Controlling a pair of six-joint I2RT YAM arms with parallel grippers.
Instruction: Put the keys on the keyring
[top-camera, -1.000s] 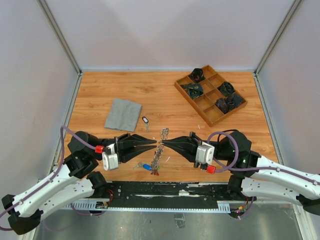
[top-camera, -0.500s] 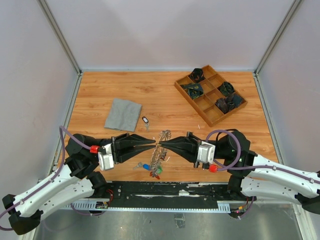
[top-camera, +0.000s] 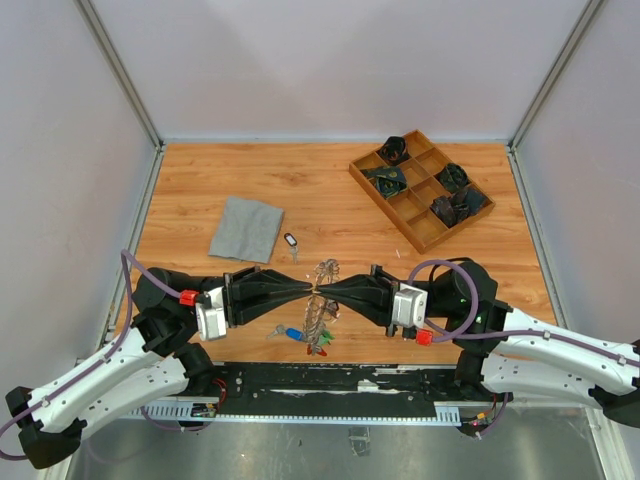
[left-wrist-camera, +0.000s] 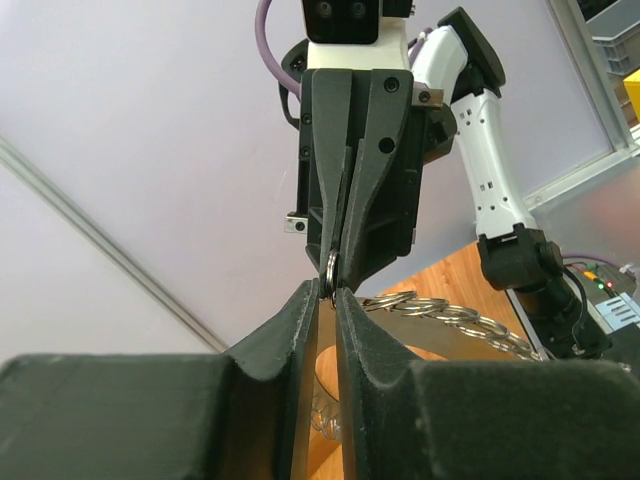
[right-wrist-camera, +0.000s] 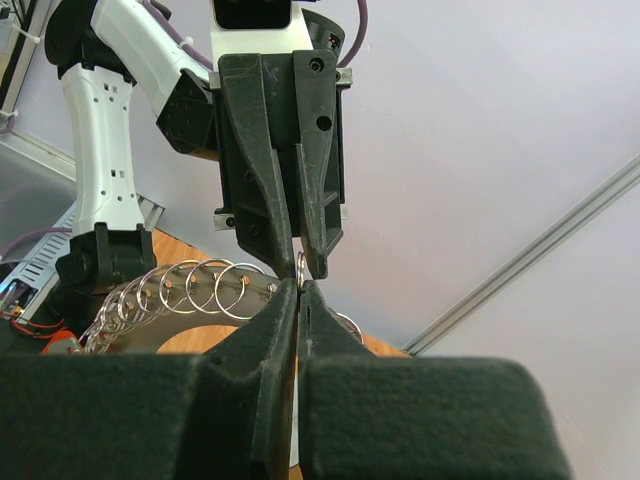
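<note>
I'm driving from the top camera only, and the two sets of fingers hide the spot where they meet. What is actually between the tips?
Observer: In the right wrist view, the right fingers are shut on a thin metal ring, seen edge-on.
Operator: And the left side?
Observer: The left wrist view shows the left fingers with only a narrow gap, and that ring's lower edge sits between their tips.
Operator: Is anything attached to it?
Observer: Yes, a row of small split rings trails off to one side, just below the pinch point.
</note>
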